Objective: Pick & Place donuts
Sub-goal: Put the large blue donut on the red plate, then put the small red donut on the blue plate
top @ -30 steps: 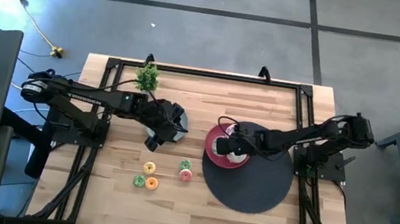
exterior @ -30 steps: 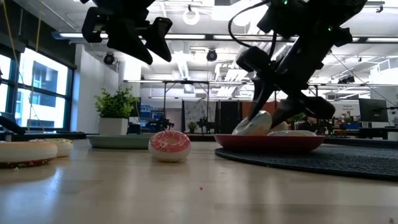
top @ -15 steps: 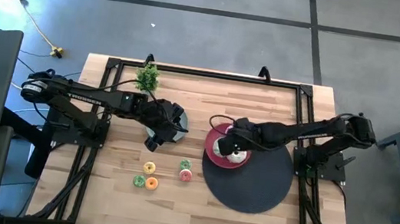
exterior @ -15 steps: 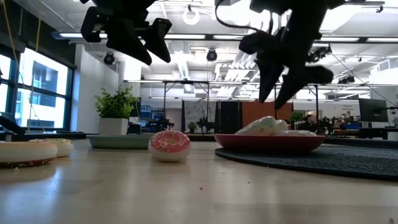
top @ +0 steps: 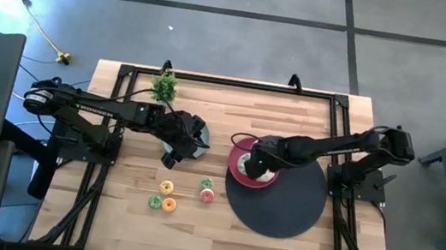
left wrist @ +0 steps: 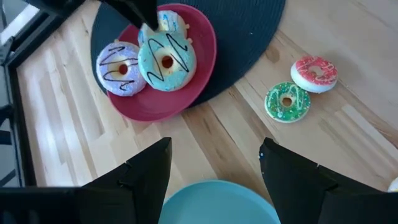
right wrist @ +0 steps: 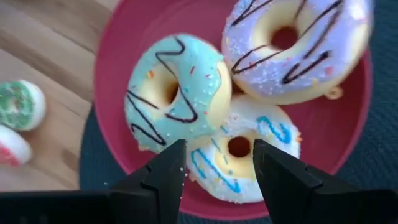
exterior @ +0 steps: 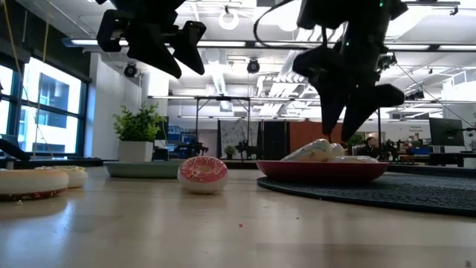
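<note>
Two dark jointed arms trailing black cables, each ending in two tapered black fingers.

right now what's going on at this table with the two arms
The right gripper hangs open just above the red plate, which holds three large donuts: a mint one, a lilac one and a white one with blue lines. It holds nothing. The left gripper waits open over a teal plate. Five tiny donuts lie on the bare wood.

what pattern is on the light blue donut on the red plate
Dark zigzag drizzle with small sprinkles on the light blue donut; the right wrist view shows it best.
</note>
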Available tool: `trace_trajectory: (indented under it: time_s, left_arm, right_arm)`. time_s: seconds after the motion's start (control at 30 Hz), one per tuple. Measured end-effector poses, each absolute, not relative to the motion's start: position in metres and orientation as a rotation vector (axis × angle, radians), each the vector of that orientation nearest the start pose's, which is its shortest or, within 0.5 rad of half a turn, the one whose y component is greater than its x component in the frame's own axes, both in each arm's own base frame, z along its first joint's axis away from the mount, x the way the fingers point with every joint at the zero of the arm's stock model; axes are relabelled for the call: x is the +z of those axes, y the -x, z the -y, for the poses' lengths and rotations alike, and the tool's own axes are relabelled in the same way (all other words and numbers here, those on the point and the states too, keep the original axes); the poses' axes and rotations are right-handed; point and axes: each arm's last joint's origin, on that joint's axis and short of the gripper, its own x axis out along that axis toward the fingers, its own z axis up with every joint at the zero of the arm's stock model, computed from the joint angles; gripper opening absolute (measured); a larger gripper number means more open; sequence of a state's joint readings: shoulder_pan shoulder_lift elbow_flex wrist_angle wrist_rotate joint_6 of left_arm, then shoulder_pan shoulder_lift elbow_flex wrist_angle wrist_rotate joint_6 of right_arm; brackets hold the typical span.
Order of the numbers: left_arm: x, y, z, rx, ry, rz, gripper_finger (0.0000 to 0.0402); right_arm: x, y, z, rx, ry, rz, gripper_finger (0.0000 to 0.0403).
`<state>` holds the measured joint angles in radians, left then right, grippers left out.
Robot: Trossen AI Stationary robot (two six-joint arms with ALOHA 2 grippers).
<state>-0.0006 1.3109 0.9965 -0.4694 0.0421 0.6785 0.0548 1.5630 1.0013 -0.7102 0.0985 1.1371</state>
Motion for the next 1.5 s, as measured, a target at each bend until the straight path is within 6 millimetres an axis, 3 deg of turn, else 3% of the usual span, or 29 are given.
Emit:
trace_trajectory:
  time_s: [0.17,0.37,0.67,0.77,0.87,1.03,1.27,1.5]
  left_arm:
    - [0.271,-0.272,0.001,-0.306,-0.627,-0.742,0.0233]
    - [0.271,-0.271,0.002,-0.315,-0.623,-0.747,0.0233]
    - [0.267,-0.267,0.002,-0.354,-0.631,-0.794,0.0233]
    - [0.260,-0.258,0.003,-0.430,-0.627,-0.891,0.0233]
    - [0.255,-0.250,0.007,-0.484,-0.617,-0.985,0.0233]
    - [0.264,-0.230,0.034,-0.534,-0.714,-0.937,0.0225]
    - [0.267,-0.188,0.072,-0.539,-0.787,-0.879,0.0197]
    - [0.254,-0.164,0.102,-0.593,-0.764,-0.889,0.0193]
  right_arm:
    - [0.179,-0.294,-0.014,-0.721,-0.835,-1.128,0.0176]
    - [0.189,-0.309,-0.006,-0.706,-0.831,-0.972,0.0176]
    - [0.190,-0.310,0.003,-0.647,-0.841,-1.023,0.0176]
    - [0.201,-0.307,-0.009,-0.607,-0.789,-0.983,0.0176]
    - [0.227,-0.301,-0.025,-0.591,-0.727,-0.821,0.0177]
    - [0.247,-0.299,-0.047,-0.476,-0.740,-0.705,0.0177]
    - [0.239,-0.314,-0.083,-0.317,-0.810,-0.659,0.0177]
    - [0.209,-0.340,-0.112,-0.153,-0.965,-0.667,0.0177]
